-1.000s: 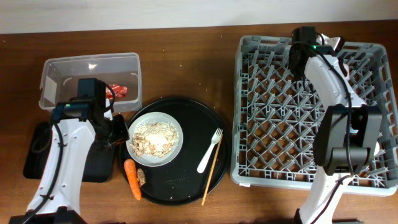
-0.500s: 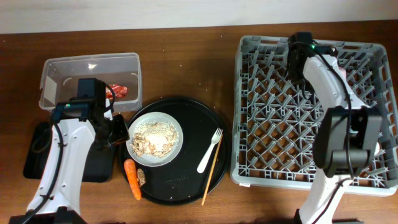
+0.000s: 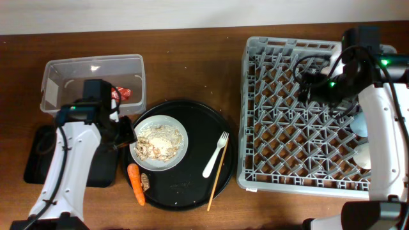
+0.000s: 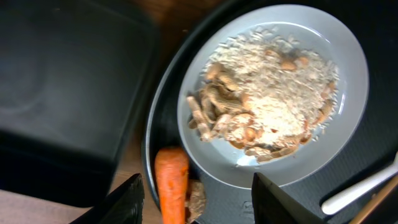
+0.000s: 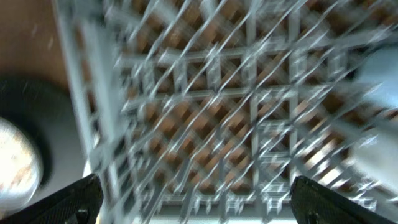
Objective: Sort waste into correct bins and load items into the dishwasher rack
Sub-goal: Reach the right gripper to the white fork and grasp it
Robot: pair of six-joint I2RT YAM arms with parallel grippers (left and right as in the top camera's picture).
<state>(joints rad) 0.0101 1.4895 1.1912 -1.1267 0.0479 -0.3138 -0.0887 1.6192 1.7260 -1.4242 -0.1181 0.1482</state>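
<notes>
In the left wrist view my left gripper [image 4: 202,202] is open, hanging above the small orange carrot [image 4: 171,186] and the brown scrap [image 4: 198,196] without touching them. Beside them stands the white plate [image 4: 348,56] with beige food scraps [image 4: 267,99]. Overhead, the left gripper [image 3: 126,134] is at the plate's [image 3: 181,155] left edge. A white fork [image 3: 216,154] and chopsticks [image 3: 218,172] lie to the plate's right. The red wrapper [image 3: 120,94] lies in the clear tub [image 3: 64,70]. My right gripper [image 5: 199,199] is wide open and holds nothing over the grey rack [image 3: 281,128].
The plate, carrot, fork and chopsticks rest on a large round black tray [image 3: 192,191]. The shallow black tray [image 3: 35,163] lies at the far left, under my left arm. A light-blue cup [image 3: 359,124] and something white [image 3: 363,156] sit at the rack's right side.
My right gripper has opened wide, and it has moved from the rack's back area toward its middle. The left gripper has opened a little over the carrot.
</notes>
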